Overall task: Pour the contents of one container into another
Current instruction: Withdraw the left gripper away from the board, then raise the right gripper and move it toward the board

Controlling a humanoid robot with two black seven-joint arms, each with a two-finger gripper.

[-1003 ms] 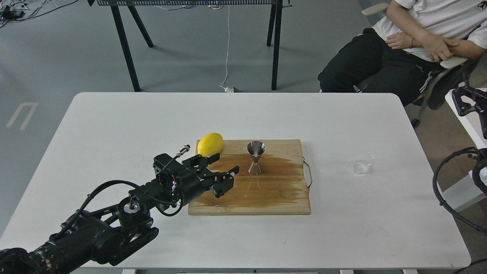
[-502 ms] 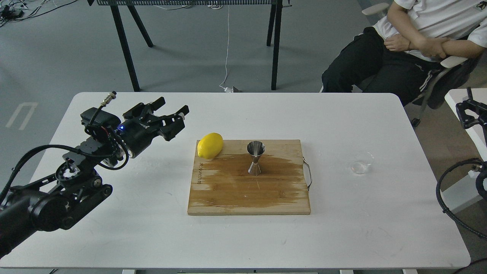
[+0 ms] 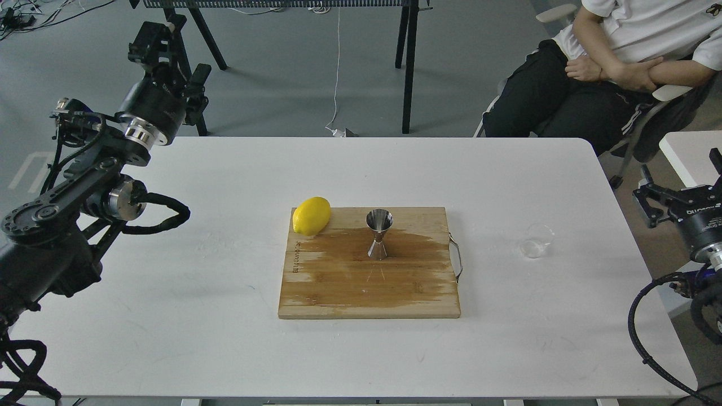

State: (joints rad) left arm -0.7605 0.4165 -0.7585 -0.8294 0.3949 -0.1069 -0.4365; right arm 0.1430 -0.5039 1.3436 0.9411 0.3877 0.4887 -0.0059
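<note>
Head view: the steel jigger [image 3: 379,233] stands on the wet board [image 3: 369,293]. The glass cup [image 3: 536,241] sits far right of it. I cannot tell how the left gripper [image 3: 169,53] or the right gripper [image 3: 657,203] stands.

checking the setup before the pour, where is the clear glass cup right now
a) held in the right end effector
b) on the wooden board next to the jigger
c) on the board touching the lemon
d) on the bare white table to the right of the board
d: the clear glass cup stands alone on the white table, right of the wooden board, apart from the jigger and from the right end effector.
</note>
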